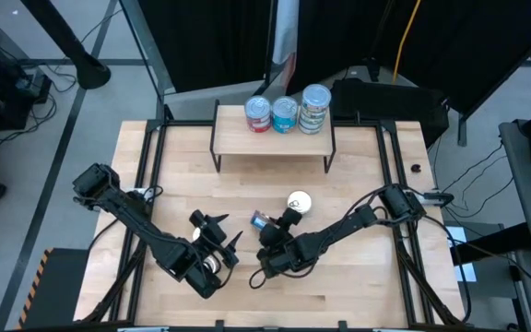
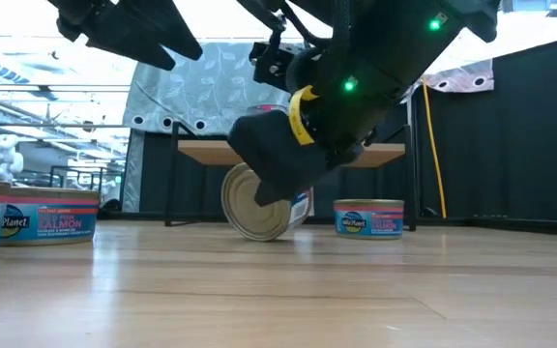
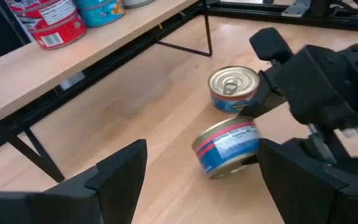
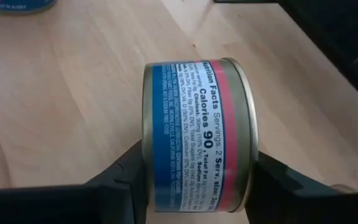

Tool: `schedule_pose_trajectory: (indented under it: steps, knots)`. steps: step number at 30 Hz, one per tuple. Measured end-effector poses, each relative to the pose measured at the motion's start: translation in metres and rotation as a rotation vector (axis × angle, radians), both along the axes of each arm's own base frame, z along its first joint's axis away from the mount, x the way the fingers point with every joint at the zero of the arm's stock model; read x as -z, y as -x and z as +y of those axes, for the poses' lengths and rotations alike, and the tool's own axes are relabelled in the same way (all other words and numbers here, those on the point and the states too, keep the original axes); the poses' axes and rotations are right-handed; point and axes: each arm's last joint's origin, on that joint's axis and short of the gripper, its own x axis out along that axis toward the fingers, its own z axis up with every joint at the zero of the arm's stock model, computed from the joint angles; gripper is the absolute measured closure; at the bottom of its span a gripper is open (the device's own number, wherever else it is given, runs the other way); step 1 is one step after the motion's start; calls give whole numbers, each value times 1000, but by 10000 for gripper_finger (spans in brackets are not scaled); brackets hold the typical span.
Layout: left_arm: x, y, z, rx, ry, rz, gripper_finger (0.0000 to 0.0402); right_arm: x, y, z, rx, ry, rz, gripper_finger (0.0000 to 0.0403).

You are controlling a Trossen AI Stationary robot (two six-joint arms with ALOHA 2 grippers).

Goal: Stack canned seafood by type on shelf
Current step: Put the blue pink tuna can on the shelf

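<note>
Nearest the front edge of the table (image 1: pixel 339 304), the left gripper (image 1: pixel 218 242) hovers with fingers spread, holding nothing. Just beside it, the right gripper (image 1: pixel 264 227) has its 2 fingers against the flat ends of a blue-and-pink tin (image 4: pixel 196 135) lying on its side on the wood — whether they grip it yet, I cannot tell. A gold-lidded tin (image 1: pixel 299 201) sits flat just beyond. Farthest back, the shelf (image 1: pixel 233 140) carries 3 stacks of tins (image 1: pixel 287 112) in a row.

shiny round metal tin with glossy blue-and-red paper label (image 4: pixel 194 137) on its side; smooth pale wooden bench (image 4: pixel 61 93); matt black plastic right claw (image 4: pixel 194 186).
</note>
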Motion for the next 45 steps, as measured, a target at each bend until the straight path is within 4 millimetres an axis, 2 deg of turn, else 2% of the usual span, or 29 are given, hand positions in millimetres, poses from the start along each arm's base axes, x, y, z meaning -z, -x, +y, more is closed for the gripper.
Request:
schedule_pose_trajectory:
  steps: [5, 8, 15, 19, 22, 25, 28, 33, 37, 42, 45]
  knots:
    - [-2, 0, 4, 10, -16, 38, 100, -10, 5, 2, -66, 7, 71, 221]
    - [-11, 2, 1, 104, 9, 134, 100, -27, 13, 4, -126, -11, 125, 217]
    - [-32, 3, 2, 256, -75, 212, 90, -95, 39, 8, -253, 33, 118, 226]
    - [-37, -7, -2, 368, -110, 231, 50, -138, 57, 7, -336, 31, 61, 221]
    - [-57, -18, -10, 454, -178, 159, 16, -163, 69, 6, -403, 36, 26, 223]
    - [-74, -25, -13, 441, -302, 107, 5, -180, 76, 5, -440, 37, -20, 223]
    - [-81, -31, -10, 448, -348, 88, 9, -191, 81, 4, -470, 30, -51, 220]
    - [-84, -45, 10, 463, -298, 83, 10, -195, 82, 10, -538, 20, -64, 221]
    - [-85, -54, 18, 552, -201, 55, 10, -195, 83, 11, -552, 20, -59, 219]
    - [-83, -57, 24, 544, -170, 62, 16, -195, 82, 10, -559, 36, -52, 221]
    - [-83, -57, 24, 544, -170, 62, 40, -195, 82, 10, -568, 46, -45, 219]
